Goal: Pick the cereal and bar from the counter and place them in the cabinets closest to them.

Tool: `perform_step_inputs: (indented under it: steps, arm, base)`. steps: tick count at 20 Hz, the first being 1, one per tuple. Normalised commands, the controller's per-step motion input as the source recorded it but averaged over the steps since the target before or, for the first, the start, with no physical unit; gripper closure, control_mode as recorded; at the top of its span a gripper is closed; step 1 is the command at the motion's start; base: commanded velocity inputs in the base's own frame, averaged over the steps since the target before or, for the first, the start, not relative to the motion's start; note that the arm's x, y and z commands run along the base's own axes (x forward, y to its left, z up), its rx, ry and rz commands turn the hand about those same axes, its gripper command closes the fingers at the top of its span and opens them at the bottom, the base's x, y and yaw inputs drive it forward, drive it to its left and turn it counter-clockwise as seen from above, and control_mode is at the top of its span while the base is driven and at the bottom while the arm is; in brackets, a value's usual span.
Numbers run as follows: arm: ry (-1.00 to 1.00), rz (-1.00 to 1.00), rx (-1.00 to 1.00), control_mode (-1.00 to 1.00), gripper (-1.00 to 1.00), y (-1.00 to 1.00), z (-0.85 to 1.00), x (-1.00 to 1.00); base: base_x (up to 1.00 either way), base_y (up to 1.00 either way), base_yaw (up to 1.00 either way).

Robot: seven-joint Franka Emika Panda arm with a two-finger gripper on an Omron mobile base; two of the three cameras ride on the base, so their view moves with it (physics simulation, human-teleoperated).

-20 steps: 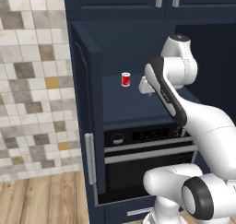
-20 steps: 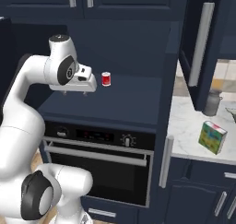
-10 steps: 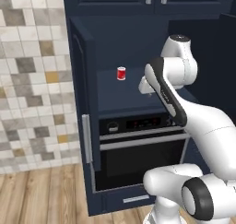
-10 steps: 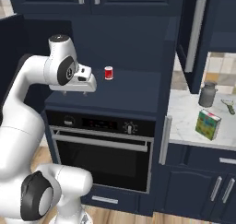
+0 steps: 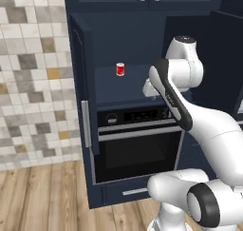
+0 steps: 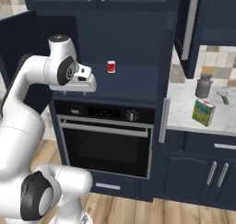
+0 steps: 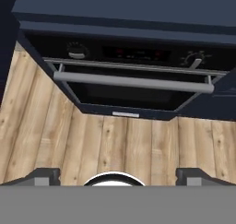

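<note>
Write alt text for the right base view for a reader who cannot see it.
A white robot arm holds its open gripper in front of an open navy cabinet niche above a black oven, where a small red can stands. To the right, the cereal box and a grey jug stand on the marble counter.

Just past the white two-finger claw [image 6: 87, 82], on the shelf of the dark navy tall cabinet [image 6: 133, 82], stands a small red cylindrical can with a white band [image 6: 111, 67]. Directly below the claw is the built-in black oven [image 7: 133, 75] with a silver bar handle [image 7: 133, 82], and under that a light wooden plank floor [image 7: 138, 144]. Far off to the claw's right lies the white grey-veined marble counter [image 6: 184, 112], bearing a small upright box patched green, red, blue and yellow [image 6: 203, 112] and a grey metal jug [image 6: 203, 85]; the patchwork is too small to read exactly. To its left, a beige, grey and white mosaic tiled wall [image 5: 33, 78].
</note>
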Motion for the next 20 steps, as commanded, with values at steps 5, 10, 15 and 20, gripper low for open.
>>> perform_step_inputs:
  steps: [5,10,15,20]
  arm:
    - [0.0,0.0,0.0,1.0,-1.0,0.0,0.0,0.0]
    - [0.0,0.0,0.0,1.0,-1.0,0.0,0.0,0.0]
    - [0.0,0.0,0.0,1.0,-1.0,0.0,0.0,0.0]
    - [0.0,0.0,0.0,1.0,-1.0,0.0,0.0,0.0]
  base:
    - [-0.51,-0.11,-0.02]
    - [-0.43,-0.1,-0.04]
    - [-0.28,-0.33,-0.05]
    - [-0.25,-0.5,-0.04]
